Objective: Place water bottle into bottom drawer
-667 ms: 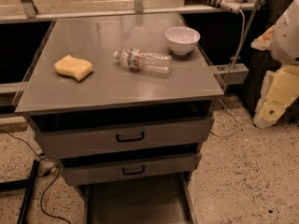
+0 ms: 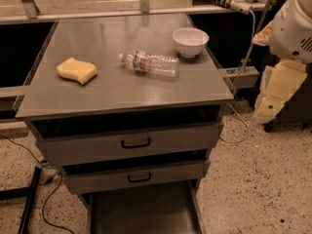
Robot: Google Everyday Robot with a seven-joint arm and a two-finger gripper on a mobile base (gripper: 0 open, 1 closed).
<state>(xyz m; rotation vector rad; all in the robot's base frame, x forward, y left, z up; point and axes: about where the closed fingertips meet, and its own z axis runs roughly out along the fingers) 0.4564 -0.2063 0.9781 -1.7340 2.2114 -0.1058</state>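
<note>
gripper (image 2: 271, 104) far rt, water bottle (image 2: 149, 64) unmoved.

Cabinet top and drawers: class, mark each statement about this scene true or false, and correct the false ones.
1. The water bottle lies on its side on the cabinet top. True.
2. The bowl stands left of the sponge. False: it stands to the right, past the bottle.
3. The bottom drawer is pulled out. True.
4. The gripper holds the water bottle. False: it hangs to the right of the cabinet, apart from the bottle.
5. The bottle's cap points toward the bowl. False: it points left, toward the sponge.
</note>
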